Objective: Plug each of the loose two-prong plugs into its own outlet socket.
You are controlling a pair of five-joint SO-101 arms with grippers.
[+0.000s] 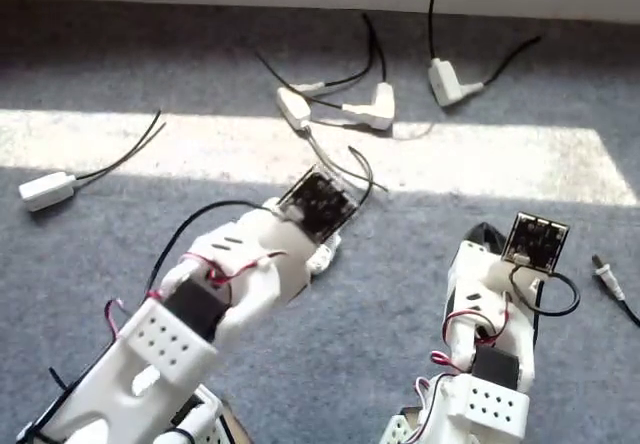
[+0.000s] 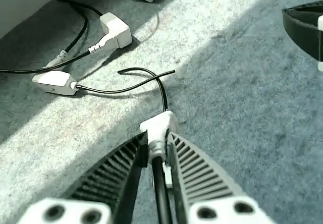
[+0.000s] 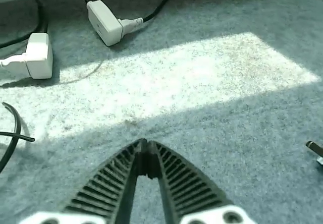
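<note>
1. We see the left gripper (image 2: 157,135) clamped on a white plug (image 2: 160,122) over the carpet (image 2: 242,108), near an outlet socket (image 2: 54,81).
2. Our right gripper (image 3: 147,148) is closed, empty; a second plug (image 1: 606,272) lies near it.

The carpet (image 1: 390,304) is viewed steeply downward from the near side by the high camera, and low, close and forward from each wrist, one far outlet socket (image 1: 375,104) being shared.

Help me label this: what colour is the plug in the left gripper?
The plug is white, its cord black; best in the left wrist view.
</note>
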